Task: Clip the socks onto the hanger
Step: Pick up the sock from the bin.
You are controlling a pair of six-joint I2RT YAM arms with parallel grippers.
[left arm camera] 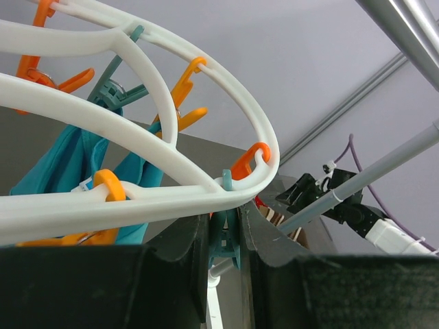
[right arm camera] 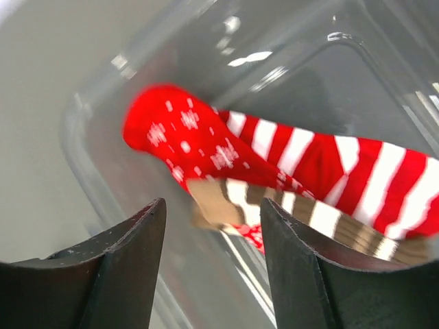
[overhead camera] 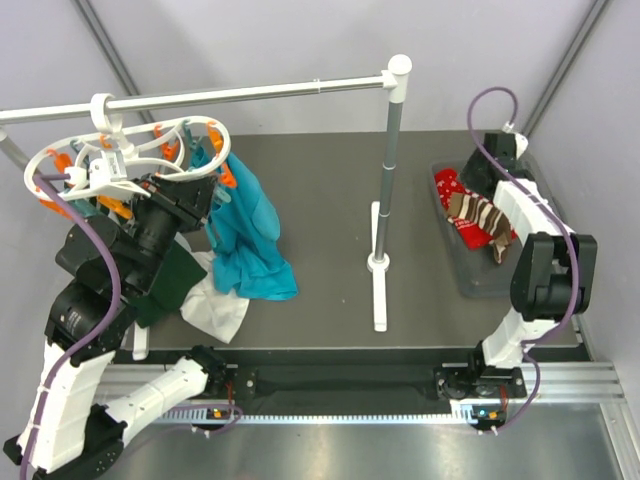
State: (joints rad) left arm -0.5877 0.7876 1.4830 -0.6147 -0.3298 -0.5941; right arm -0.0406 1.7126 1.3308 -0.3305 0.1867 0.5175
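Observation:
The white oval hanger [overhead camera: 120,155] hangs by its hook from the rail at the far left, with orange and teal clothespins dangling; it fills the top of the left wrist view [left arm camera: 137,130]. My left gripper [overhead camera: 198,195] sits just under the ring's right end and is shut on a teal clothespin [left arm camera: 225,240]. The socks lie heaped in a clear bin at the right: red ones [overhead camera: 447,187] and brown striped ones [overhead camera: 482,215]. My right gripper [right arm camera: 212,212] is open and empty just above the red sock [right arm camera: 199,144] and the brown sock [right arm camera: 223,199], not touching them.
A long white rail [overhead camera: 250,95] rests on an upright post [overhead camera: 392,170] with a white foot mid-table. A teal garment [overhead camera: 250,240] hangs from the hanger. A dark green cloth [overhead camera: 175,285] and a white cloth [overhead camera: 215,305] lie below it. The clear bin [overhead camera: 470,275] stands at the right edge.

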